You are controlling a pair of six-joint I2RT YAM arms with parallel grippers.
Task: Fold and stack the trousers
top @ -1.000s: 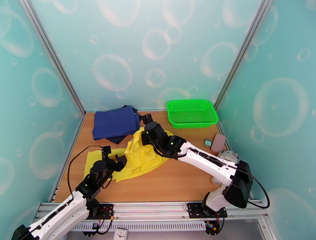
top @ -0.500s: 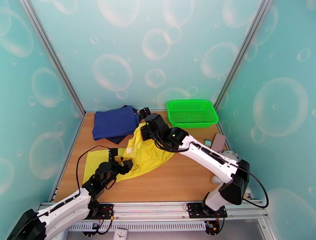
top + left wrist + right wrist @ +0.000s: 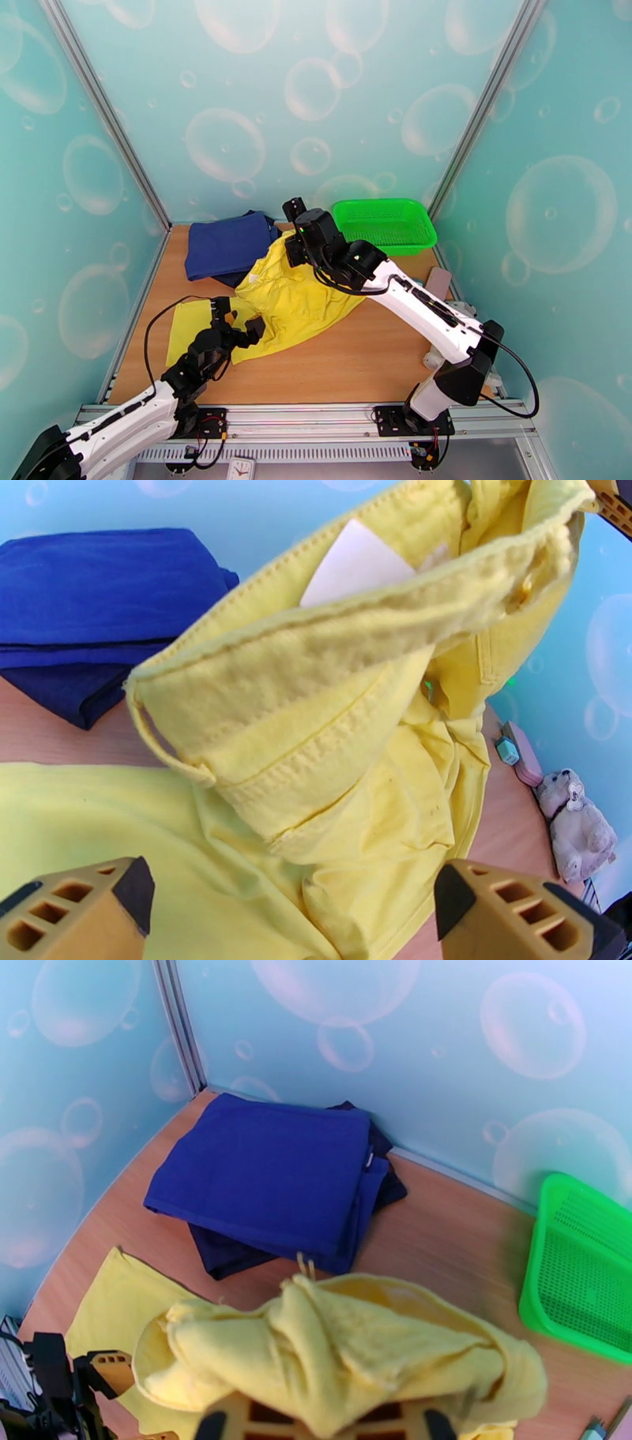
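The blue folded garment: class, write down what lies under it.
A darker navy garment pokes out beneath the blue garment, both on the wooden table. Most of the lower piece is covered, its shape hidden.

The yellow trousers [image 3: 340,1347] sit in a bunched lump, pinched by the right gripper [image 3: 324,1420]. Behind them, folded dark blue clothes [image 3: 268,1173] lie on the wooden table [image 3: 450,1205]. A green basket [image 3: 584,1268] sits at the right.

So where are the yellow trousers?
In the top view the trousers lie left of centre on the table, their far end held up by the right gripper, beside the navy blue clothes.
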